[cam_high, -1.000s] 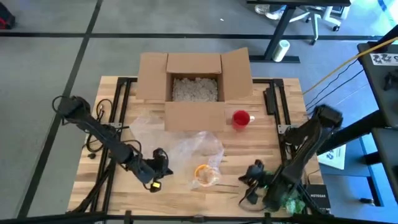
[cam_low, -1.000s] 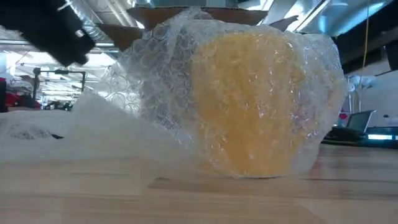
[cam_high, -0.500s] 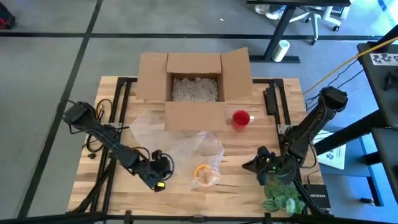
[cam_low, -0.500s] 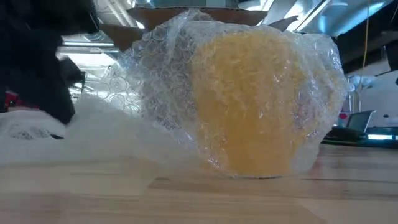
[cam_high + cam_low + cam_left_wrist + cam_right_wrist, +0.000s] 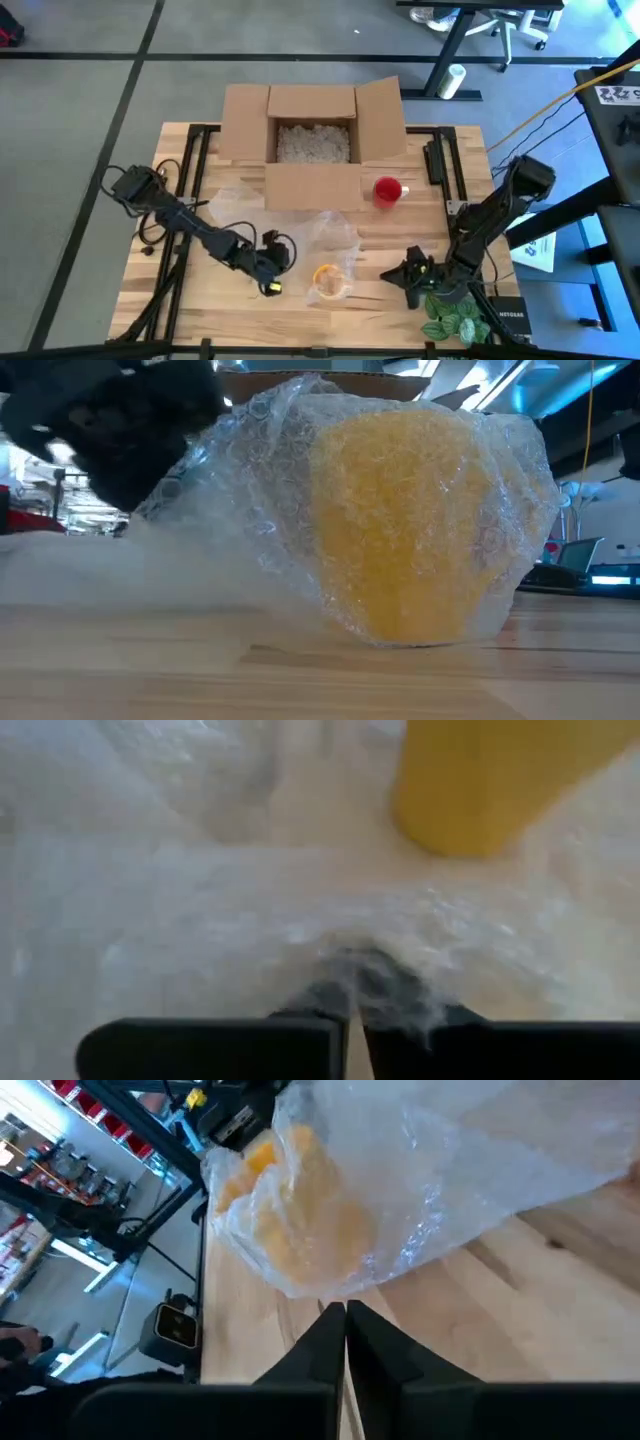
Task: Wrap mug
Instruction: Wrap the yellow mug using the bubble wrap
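A yellow mug [image 5: 326, 279] stands upright near the table's front, draped in clear bubble wrap [image 5: 328, 234] that trails toward the far left. In the low view the wrap covers the mug [image 5: 410, 530] from top to table. My left gripper [image 5: 288, 258] sits just left of the mug, shut on the wrap. My right gripper [image 5: 392, 274] is to the mug's right, shut and holding nothing. In the right wrist view its tips [image 5: 345, 1320] point at the wrapped mug [image 5: 290, 1200] from a short way off. My left gripper pinches a gathered bunch of the bubble wrap [image 5: 352, 970] between its two fingers, on the mug's left side. The fingers come in low from the table's left. From the pinch the sheet runs on along the table to the mug's foot [image 5: 470, 830].
An open cardboard box [image 5: 312, 140] filled with packing peanuts stands at the far middle. A red mug [image 5: 388, 189] stands in front of the box's right corner. A green plant [image 5: 450, 325] lies at the front right edge. Bare wood shows between the mug and the right gripper.
My left gripper has moved toward the table's right, close up to the mug, and the wrap's left part has been drawn along with it. My right gripper has shifted a little toward the far edge, and that arm's elbow has swung.
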### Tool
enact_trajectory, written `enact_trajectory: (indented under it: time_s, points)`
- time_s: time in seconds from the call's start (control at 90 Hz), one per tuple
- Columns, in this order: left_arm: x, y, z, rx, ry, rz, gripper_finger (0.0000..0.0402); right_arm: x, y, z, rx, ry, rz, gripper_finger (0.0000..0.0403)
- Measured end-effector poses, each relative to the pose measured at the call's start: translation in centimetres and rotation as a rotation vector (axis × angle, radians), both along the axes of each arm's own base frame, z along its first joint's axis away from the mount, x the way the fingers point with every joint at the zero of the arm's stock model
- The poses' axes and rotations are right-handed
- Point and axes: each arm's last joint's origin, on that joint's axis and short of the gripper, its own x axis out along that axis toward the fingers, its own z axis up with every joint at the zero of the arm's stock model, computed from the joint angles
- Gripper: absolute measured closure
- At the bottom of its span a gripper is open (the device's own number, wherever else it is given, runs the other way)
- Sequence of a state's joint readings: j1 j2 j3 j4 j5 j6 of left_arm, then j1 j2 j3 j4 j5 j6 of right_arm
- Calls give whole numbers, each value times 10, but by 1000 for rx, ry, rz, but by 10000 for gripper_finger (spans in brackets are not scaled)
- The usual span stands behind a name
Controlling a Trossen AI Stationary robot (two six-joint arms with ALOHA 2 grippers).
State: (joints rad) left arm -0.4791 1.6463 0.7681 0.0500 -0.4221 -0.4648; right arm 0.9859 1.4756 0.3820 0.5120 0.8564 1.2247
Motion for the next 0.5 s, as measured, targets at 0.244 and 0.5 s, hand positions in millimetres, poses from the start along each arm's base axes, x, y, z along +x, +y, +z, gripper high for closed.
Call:
enact_trajectory:
  time_s: [0.244,0.5]
  points:
    - [12,11,8,44,-101,23,402,18,19,-7,27,-23,-16,403]
    - [18,18,13,104,-163,52,402,50,28,3,-52,-20,52,403]
